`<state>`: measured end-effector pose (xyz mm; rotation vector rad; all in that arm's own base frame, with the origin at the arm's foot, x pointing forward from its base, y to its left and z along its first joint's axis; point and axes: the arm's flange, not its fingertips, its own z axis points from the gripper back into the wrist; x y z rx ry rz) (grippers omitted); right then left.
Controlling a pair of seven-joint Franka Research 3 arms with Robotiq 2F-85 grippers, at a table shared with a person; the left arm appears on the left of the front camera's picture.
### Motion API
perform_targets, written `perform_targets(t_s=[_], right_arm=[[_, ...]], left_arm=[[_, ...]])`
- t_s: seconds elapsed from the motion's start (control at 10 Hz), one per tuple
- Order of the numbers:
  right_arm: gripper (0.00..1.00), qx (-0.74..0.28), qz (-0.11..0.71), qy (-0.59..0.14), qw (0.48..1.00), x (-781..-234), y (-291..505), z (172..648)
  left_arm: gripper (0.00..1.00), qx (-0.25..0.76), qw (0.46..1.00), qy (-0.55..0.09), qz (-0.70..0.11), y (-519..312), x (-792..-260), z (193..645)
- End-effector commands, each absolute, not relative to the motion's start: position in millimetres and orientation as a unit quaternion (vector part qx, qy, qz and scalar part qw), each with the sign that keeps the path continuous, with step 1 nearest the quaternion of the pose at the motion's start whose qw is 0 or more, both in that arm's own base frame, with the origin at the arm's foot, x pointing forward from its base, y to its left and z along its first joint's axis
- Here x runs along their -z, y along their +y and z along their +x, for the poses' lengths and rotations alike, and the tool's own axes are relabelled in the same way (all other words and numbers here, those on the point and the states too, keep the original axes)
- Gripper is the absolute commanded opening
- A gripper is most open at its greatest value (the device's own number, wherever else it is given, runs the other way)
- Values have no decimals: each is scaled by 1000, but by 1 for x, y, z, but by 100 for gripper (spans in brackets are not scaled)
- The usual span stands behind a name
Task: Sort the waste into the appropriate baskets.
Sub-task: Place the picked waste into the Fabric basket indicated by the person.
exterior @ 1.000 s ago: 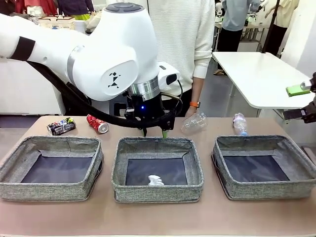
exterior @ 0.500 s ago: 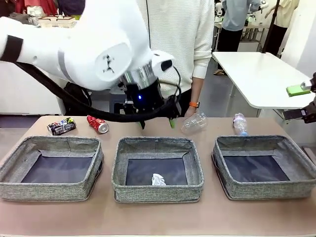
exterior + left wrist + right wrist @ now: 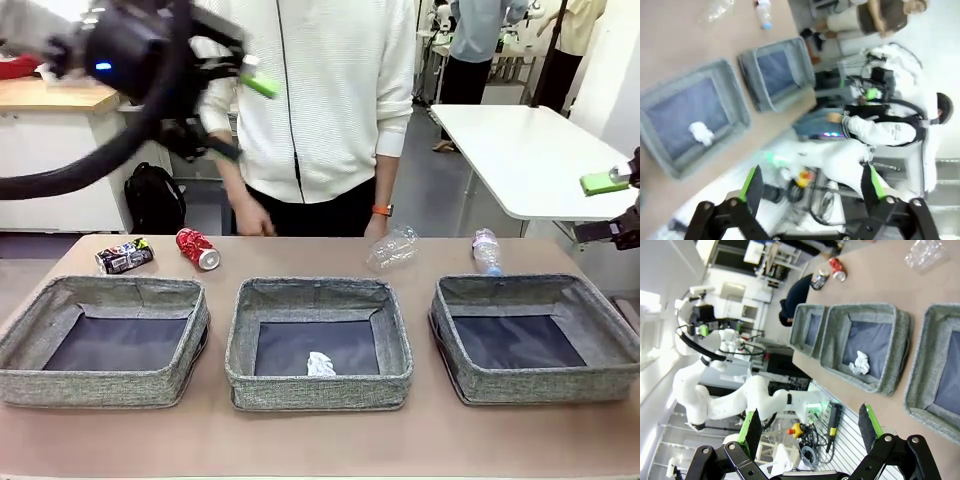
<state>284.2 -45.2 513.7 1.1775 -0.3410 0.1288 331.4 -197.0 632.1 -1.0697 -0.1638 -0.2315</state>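
Facing a person in a white top at the far side, two white robot arms share a brown surface (image 3: 320, 445) that carries three grey woven baskets in a row.

The left end effector (image 3: 238, 115) hangs high above the left part of the surface, blurred. Its two green-padded fingers are spread wide with nothing between them. The right end effector (image 3: 609, 207) is at the right edge of the front view, raised beyond the right basket (image 3: 540, 388). Its fingers are also wide apart and empty.

A small crumpled white paper ball (image 3: 318, 364) lies on the dark bottom of the middle basket (image 3: 318, 392), near its front wall. The left basket (image 3: 100, 388) and the right basket show only their dark bottoms.

Behind the left basket, a dark multicoloured can (image 3: 124, 256) and a red drink can (image 3: 198, 250) lie on their sides, near each other. Behind the gap between the middle and right baskets lies a clear crushed plastic bottle (image 3: 392, 248). One hand (image 3: 378, 226) of the person hangs just beside it; whether they touch is unclear. A small clear bottle (image 3: 486, 251) lies just behind the right basket's far wall.
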Motion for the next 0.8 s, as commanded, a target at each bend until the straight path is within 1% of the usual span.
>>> perform_targets(t_s=[0.0,0.2,0.3,0.4,0.5,0.7], right_arm=[[100,-72,559,-172,808,-515,-45,287],[100,-72,559,-172,808,-515,-45,287],[100,-72,559,-172,808,-515,-45,287],[100,-72,559,-172,808,-515,-45,287],[100,-72,559,-172,808,-515,-45,287],[100,-72,559,-172,808,-515,-45,287]], left_arm=[[100,22,842,-36,-539,-143,-604,314],[100,-17,816,-41,-577,-95,-578,288],[100,-7,802,-36,-597,-81,-552,274],[100,-43,798,-14,-601,-82,-526,273],[100,-13,820,-31,-571,-86,-569,293],[100,-13,820,-31,-571,-86,-569,293]])
